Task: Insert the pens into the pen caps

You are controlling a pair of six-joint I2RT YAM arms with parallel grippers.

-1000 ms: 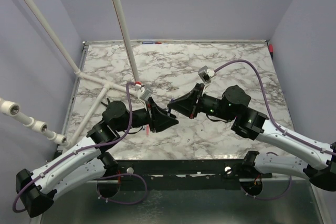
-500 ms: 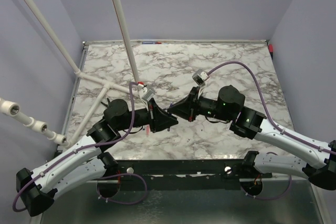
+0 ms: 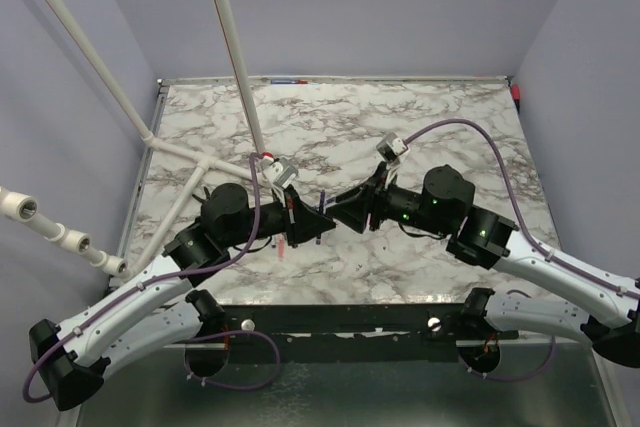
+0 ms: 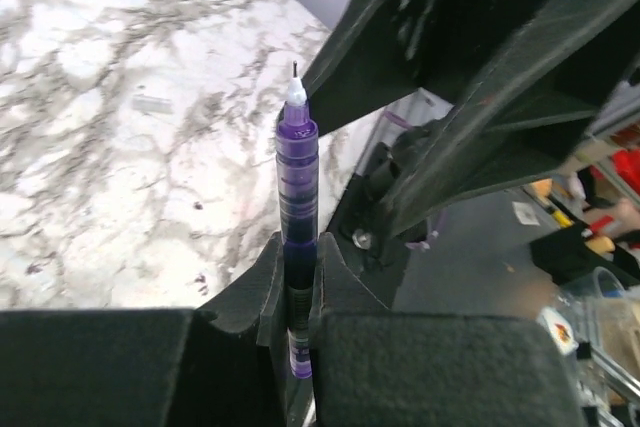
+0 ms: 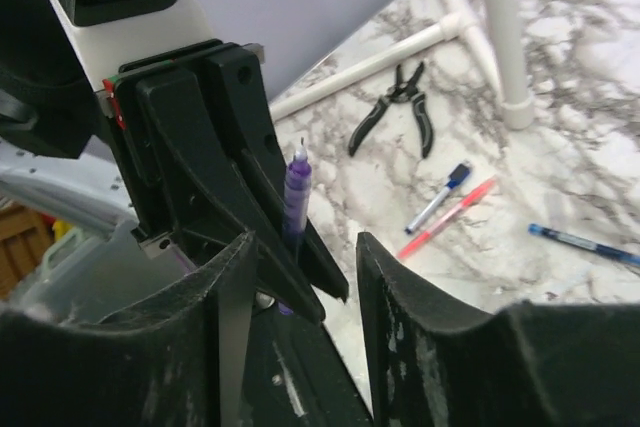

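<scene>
My left gripper [image 3: 322, 228] is shut on a purple-blue pen [image 4: 297, 187], which stands upright between its fingers with the bare tip pointing away. The same pen [image 5: 296, 190] shows in the right wrist view, just beyond my right gripper [image 5: 300, 287]. The right gripper [image 3: 342, 211] is open and empty and faces the left gripper tip to tip. A red pen [image 5: 447, 218], a thin pen with a dark blue cap [image 5: 441, 196] and a blue pen [image 5: 585, 244] lie on the marble table. I see no loose cap.
Black pliers [image 5: 398, 119] lie on the table [image 3: 440, 117] near the white pipe frame [image 3: 232, 52], which rises at the left. The red pen [image 3: 284, 245] lies under the left gripper. Pale lavender walls enclose the table.
The right gripper has edged down and right, away from the left gripper's pen. The left gripper has closed on the pen.
</scene>
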